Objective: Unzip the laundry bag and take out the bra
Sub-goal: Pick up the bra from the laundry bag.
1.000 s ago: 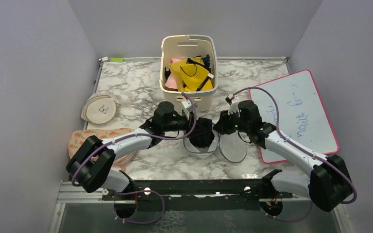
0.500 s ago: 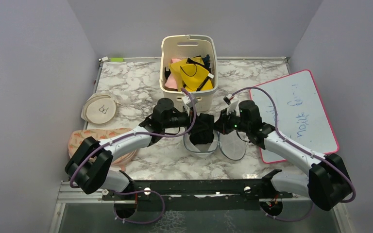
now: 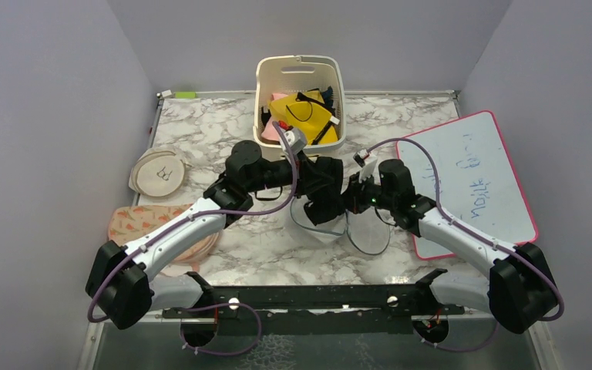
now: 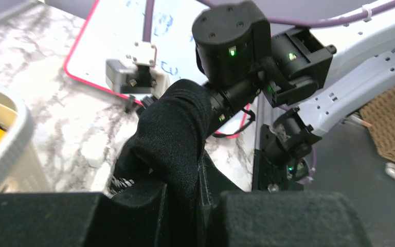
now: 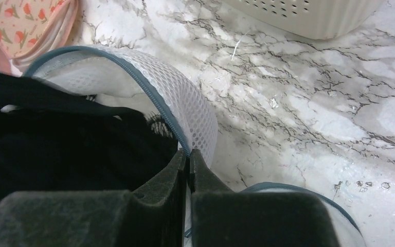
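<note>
- Top camera: above and behind my bases, well off, looking down and toward the far side over the whole table.
- Left wrist camera: on my left wrist, facing right, very near the bra, with the whiteboard beyond.
- Right wrist camera: facing left and down, very near the laundry bag.
- All three views share the bra and the basket.

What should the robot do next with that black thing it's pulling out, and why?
Probably raise the left gripper a little, up and away from the bag. It is shut on the bra, whose lower part seems to lie inside the open bag, while the right gripper pinches the bag's rim and can hold it down.
</note>
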You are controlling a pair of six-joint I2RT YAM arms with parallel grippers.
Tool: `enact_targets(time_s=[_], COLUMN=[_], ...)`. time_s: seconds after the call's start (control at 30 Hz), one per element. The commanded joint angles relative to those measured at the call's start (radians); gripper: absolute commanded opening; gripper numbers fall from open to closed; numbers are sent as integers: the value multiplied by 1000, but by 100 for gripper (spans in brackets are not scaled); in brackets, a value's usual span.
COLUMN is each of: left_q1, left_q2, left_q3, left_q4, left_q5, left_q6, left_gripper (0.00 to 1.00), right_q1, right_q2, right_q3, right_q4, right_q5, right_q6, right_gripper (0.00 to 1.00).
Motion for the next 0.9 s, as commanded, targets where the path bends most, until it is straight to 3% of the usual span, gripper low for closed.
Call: enact_targets(time_s=[0.0, 0.37, 0.87], left_q1=[2, 2, 2], left_q2=[-53, -126, -96], left_q3=[99, 245, 503], left_q4=[-130, -255, -383], left_q5=[-117, -240, -433], left_q6=[113, 177, 250], left_gripper=[0, 0, 0], right_q1=[-3, -3, -3], right_q2=[-5, 0, -3], right_q3=[5, -7, -18], right_q4=[8, 16, 16], right_q5=[12, 7, 5], right_q6=[-12, -10, -12], right_gripper=[1, 1, 1])
